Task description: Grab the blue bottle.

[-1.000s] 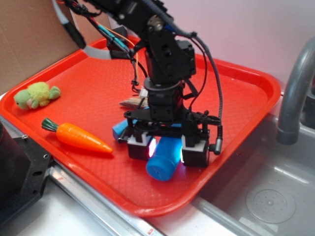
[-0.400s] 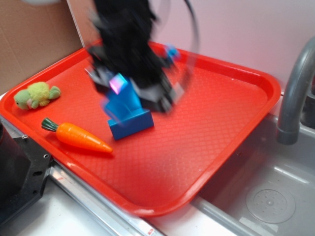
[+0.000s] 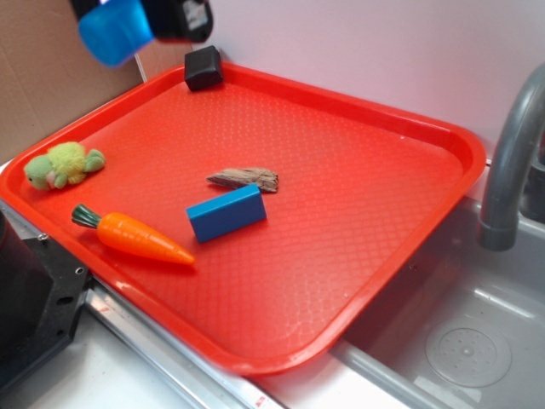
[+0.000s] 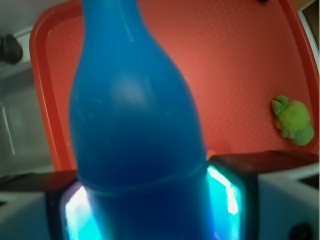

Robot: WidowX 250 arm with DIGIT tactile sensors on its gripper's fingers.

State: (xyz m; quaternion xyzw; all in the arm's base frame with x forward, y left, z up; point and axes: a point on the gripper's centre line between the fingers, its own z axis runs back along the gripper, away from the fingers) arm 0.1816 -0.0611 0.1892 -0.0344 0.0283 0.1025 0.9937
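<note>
Two views split the scene: the exterior one shows the green plush [image 3: 63, 164], carrot [image 3: 136, 239], blue block [image 3: 226, 213] and wood scrap [image 3: 244, 179] on the red tray [image 3: 358, 204]. The wrist view shows the blue bottle [image 4: 135, 125] clamped between the lit pads [image 4: 224, 192] of the end effector [image 3: 149, 21], high at the exterior frame's upper left.

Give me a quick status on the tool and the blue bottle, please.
Tool shut on blue bottle. Bottle raised high above the red tray, at the exterior view's top left. Nothing in the way.
</note>
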